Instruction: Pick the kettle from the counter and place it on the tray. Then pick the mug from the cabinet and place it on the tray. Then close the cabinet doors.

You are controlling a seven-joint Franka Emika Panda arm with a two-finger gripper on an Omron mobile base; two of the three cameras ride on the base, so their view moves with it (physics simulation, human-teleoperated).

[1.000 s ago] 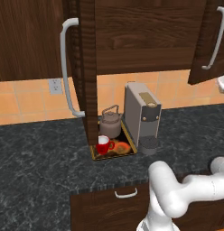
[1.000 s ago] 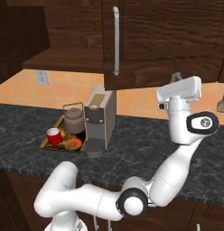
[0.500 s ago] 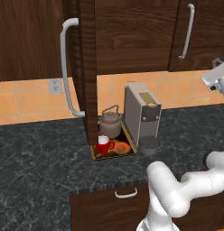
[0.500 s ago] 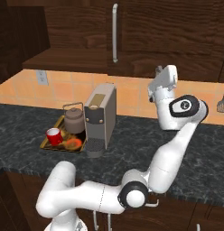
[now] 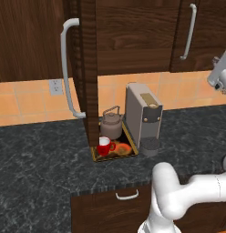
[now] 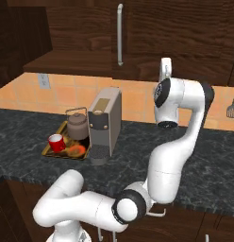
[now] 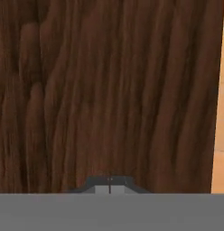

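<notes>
- In the hand view the gripper [image 7: 109, 185] faces dark wood grain close up; its two tips meet at a thin seam, so the jaws read as closed on nothing.
- In the left base view, the tray [image 5: 128, 137] lies on the counter [image 5: 42, 159], touching the base of the coffee machine [image 5: 143, 116] at its 3 o'clock.
- The kettle [image 5: 111, 124] stands upright on the tray's far half; the mug [image 5: 104, 146] stands upright on the near half, at the kettle's 6 o'clock, beside something orange [image 5: 122, 149].
- One cabinet door [image 5: 87, 68] stands open, edge-on, at the tray's 12 o'clock, its bar handle [image 5: 67, 68] on the left face.
- The right cabinet door [image 5: 203, 34] looks flush with the cabinet front, its handle [image 5: 188, 31] vertical.
- In the right base view, the arm's hand [image 6: 165, 71] is raised against the cabinet [image 6: 185, 38], at 2 o'clock from the coffee machine.
</notes>
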